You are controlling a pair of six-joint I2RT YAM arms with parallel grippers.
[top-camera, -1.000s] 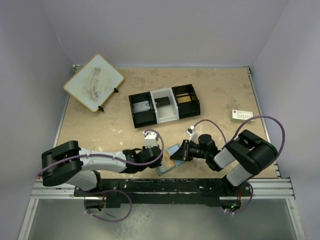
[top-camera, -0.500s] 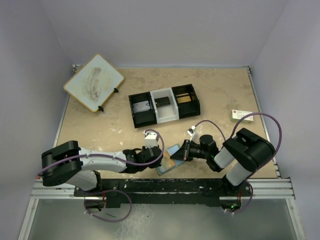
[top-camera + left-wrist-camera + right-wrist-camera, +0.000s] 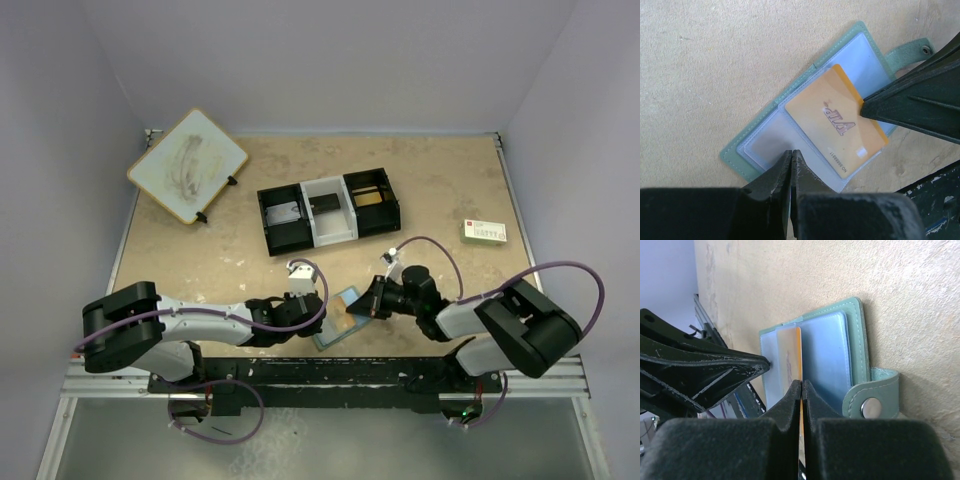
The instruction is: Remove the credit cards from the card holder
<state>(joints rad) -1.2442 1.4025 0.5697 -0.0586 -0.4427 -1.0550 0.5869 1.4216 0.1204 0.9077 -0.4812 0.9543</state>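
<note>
The card holder (image 3: 338, 320) lies open near the table's front edge. It is grey-green with pale-blue pocket panels (image 3: 765, 145) and a clasp tab (image 3: 870, 400). An orange-gold credit card (image 3: 832, 125) sticks out slantwise from its pocket. My left gripper (image 3: 791, 153) is shut, and its tips press on the holder's left panel. My right gripper (image 3: 801, 385) is shut on the edge of the orange-gold card (image 3: 790, 352), and its fingers (image 3: 910, 102) show in the left wrist view. I cannot tell a bluish-grey card apart from the panels.
A black-and-white three-compartment tray (image 3: 318, 183) stands mid-table. A white board with a wooden rim (image 3: 188, 165) lies at the back left. A white box with red and green print (image 3: 485, 231) lies at the right. The metal rail (image 3: 350, 370) runs just in front of the holder.
My right arm's elbow has swung out to the right and lower. Its gripper stays on the orange-gold card at the holder. The left arm has not moved.
</note>
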